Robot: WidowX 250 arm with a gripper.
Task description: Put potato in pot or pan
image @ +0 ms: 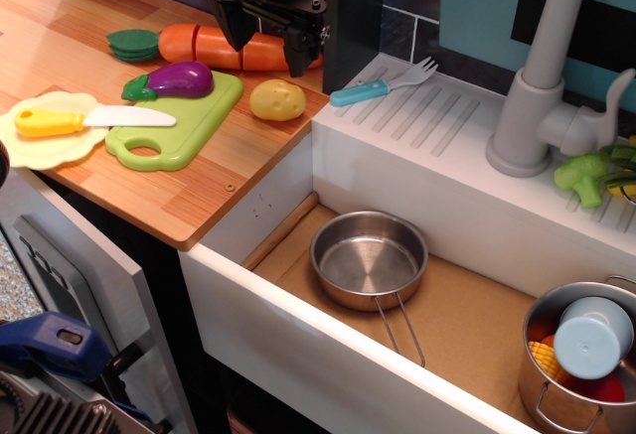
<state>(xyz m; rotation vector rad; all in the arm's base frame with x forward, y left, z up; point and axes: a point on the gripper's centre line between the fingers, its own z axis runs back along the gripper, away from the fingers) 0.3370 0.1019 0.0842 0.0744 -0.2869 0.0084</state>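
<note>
A wooden desk (199,186) sits beside a white sink (298,305). The yellow potato (277,99) lies on the desk near its right edge, just right of a green cutting board (184,121). A purple eggplant (174,79) rests on the board, and a yellow-handled knife (84,119) lies at the board's 9 o'clock. An orange carrot (214,49) lies behind them. The black end effector (263,42) hangs above the carrot, at the potato's 12 o'clock, its fingers wide apart and holding nothing. The shiny pan (369,258) sits empty on the sink floor, at the potato's 5 o'clock, its wire handle pointing toward 5 o'clock. A taller pot (576,374) of toys stands at the sink's right end.
</note>
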